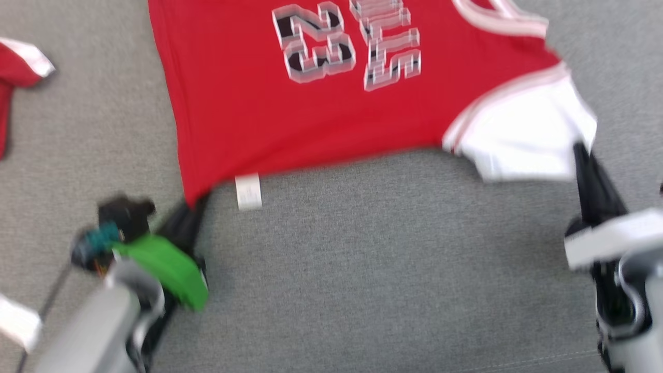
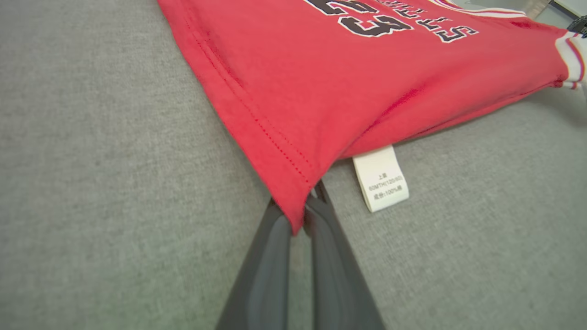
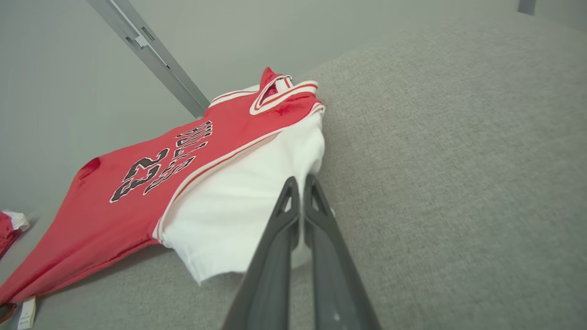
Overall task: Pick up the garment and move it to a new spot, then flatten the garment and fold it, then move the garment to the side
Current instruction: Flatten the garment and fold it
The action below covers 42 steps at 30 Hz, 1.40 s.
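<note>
Looked down from the head on a grey cloth surface [image 1: 362, 269] running under everything. Saw the garment [image 1: 311, 114], a red jersey with a white-edged number, spread across the upper middle of it and stretched along its near edge between the two arms. Caught from the right wrist what the head view cut off: the striped neck opening at the far end, and a metal bar [image 3: 151, 50] slanting up behind the garment [image 3: 151, 192]. Read the white sleeve [image 3: 238, 201] there as lifted a little off the surface, with shadow beneath. Made out hem stitching on the garment [image 2: 321, 68] from the left wrist, blurred in the head view.

Found the left gripper [image 1: 199, 203] at the garment's near left corner, with a green cover [image 1: 166, 269] on the wrist behind it. Confirmed up close the left gripper [image 2: 305, 215] pinched tight on that red corner, with cloth draped over the fingertips. Found the right gripper [image 1: 580, 150] at the near right, tips at the white sleeve [image 1: 523, 140]. Saw the right gripper [image 3: 300, 183] pressed narrow, with white cloth in the slit, so gripping the sleeve's edge.

Noticed a second red piece [image 1: 15, 67] well apart at the left edge. Spotted a care label [image 1: 248, 191] hanging from the hem just beside the left fingertips. Could see print on the care label [image 2: 380, 178] from the left wrist.
</note>
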{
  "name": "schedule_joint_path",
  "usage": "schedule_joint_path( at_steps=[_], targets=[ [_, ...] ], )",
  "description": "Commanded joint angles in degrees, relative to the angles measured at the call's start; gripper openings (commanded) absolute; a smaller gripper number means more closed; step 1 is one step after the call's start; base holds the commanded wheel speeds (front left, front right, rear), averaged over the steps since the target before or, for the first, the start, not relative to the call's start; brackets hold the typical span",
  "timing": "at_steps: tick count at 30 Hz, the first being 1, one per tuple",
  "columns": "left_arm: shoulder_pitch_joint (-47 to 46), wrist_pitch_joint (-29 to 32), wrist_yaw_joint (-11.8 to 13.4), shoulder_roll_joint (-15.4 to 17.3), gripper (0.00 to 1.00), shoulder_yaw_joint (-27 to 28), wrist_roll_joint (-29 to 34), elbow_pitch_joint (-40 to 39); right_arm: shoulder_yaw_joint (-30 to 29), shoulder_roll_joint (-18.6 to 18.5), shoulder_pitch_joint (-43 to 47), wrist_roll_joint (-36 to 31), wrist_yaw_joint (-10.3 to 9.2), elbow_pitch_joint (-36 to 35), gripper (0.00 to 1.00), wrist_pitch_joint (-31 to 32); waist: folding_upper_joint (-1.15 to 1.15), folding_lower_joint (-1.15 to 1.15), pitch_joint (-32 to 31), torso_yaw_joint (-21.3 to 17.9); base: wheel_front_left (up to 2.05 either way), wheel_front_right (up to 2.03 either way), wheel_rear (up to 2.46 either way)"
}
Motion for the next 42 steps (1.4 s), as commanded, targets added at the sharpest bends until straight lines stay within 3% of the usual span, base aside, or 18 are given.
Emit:
schedule_joint_path(
  at_steps=[1,8,13,15,20,30,42],
  targets=[
    [5.2,-0.3,1.9,1.1,0.00,-0.4,-0.6,-1.5,-0.8,0.9,4.9,0.3,-0.08,-0.6,0.00,0.3,0.00,0.00,-11.4,-0.5,0.00,0.00,0.00],
    [27.3,-2.5,11.1,0.5,0.00,-2.5,-4.1,-10.6,-2.3,3.2,25.9,-0.6,-0.08,-2.5,0.00,1.1,0.00,0.00,-17.2,-0.9,0.00,0.00,0.00],
    [34.8,-2.1,13.7,0.0,0.00,-2.4,-7.8,-17.7,-3.2,4.1,30.8,-0.3,-0.08,-4.1,0.00,1.5,0.00,0.00,-16.0,-0.3,0.00,0.00,0.00],
    [35.0,-0.6,12.9,0.0,0.00,-2.7,-9.1,-19.9,-3.9,3.9,28.6,-0.3,-0.08,-4.7,0.00,2.1,0.00,0.00,-15.0,-0.1,0.00,0.00,0.00],
    [31.0,3.0,14.1,1.4,0.00,-1.1,-10.5,-23.6,-4.0,2.5,20.8,-1.2,-0.06,-5.9,0.00,6.3,0.00,0.00,-12.8,0.5,0.00,0.00,0.00],
    [20.2,17.1,15.8,4.5,0.00,-1.3,-12.1,-29.0,-2.8,-0.3,6.6,-4.0,-0.04,-4.8,0.00,20.4,0.00,0.00,-9.3,3.7,0.00,0.00,0.00],
    [13.2,27.5,17.3,5.1,0.00,-1.6,-15.1,-31.4,-0.8,-3.4,-5.0,-6.9,-0.04,-1.3,0.00,27.1,0.00,0.00,-5.5,5.4,0.00,0.00,0.00]
  ],
)
